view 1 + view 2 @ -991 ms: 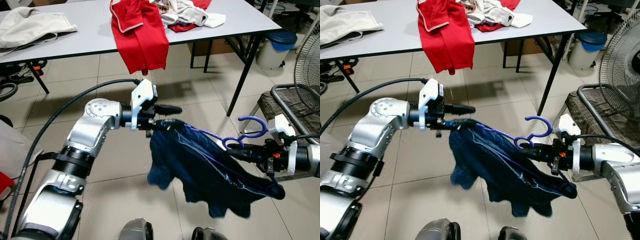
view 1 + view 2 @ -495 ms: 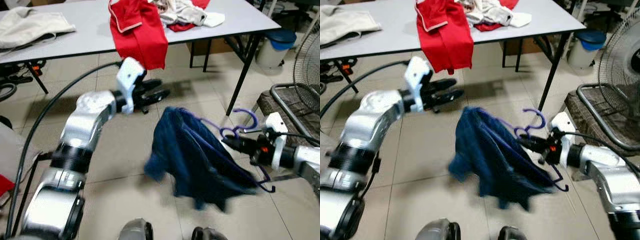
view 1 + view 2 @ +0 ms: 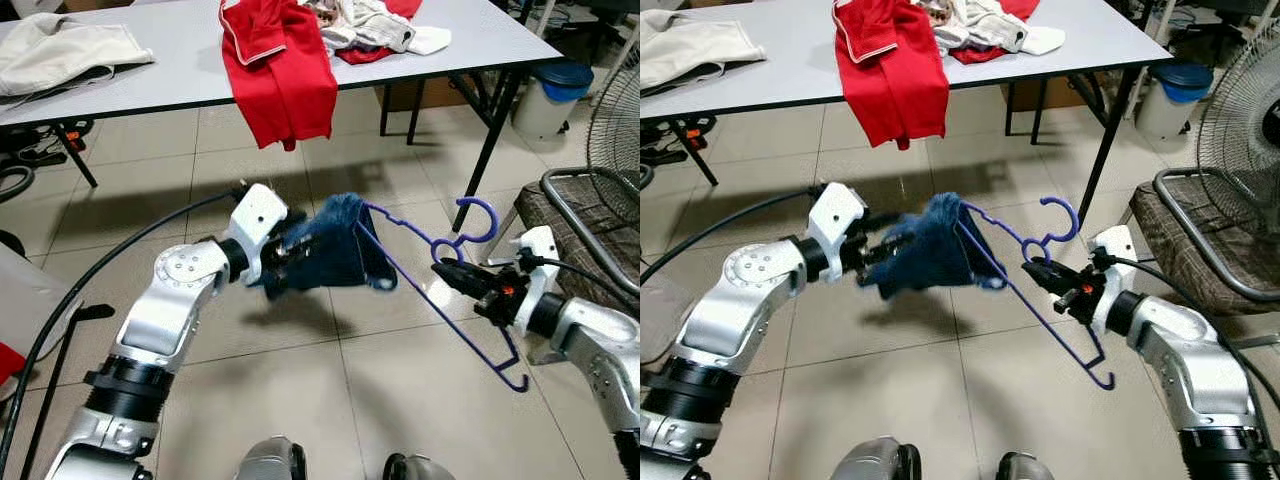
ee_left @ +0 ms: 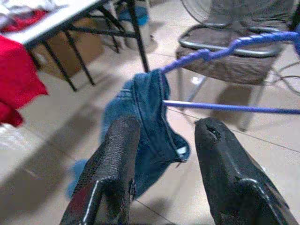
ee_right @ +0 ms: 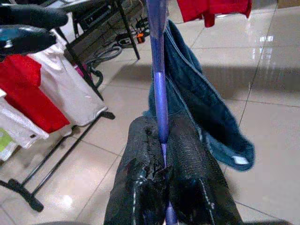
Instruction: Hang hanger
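Above the tiled floor, the right gripper (image 3: 1038, 272) pinches a purple plastic hanger (image 3: 1025, 295) carrying bunched dark blue cloth (image 3: 930, 258) (toward nine o'clock). The left gripper (image 4: 164, 154), fingers spread, reaches beside that cloth.

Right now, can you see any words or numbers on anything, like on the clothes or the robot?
No words or numbers can be read anywhere.
Blue garment: a small white tag sits at its hem, too blurred to read.
Red shirt on the table: white trim, no print to see.
Right gripper on the purple hanger: orange specks, no letters.
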